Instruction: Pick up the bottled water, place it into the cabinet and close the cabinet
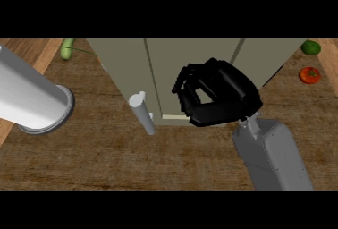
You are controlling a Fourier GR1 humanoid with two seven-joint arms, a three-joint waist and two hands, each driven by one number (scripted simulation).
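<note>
Right hand curled over cabinet, bottled water hidden

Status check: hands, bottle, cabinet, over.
Right hand curled, raised over the cabinet. White cylinder at view's left, left hand unseen. Bottled water not visible. Cabinet handle untouched.
</note>
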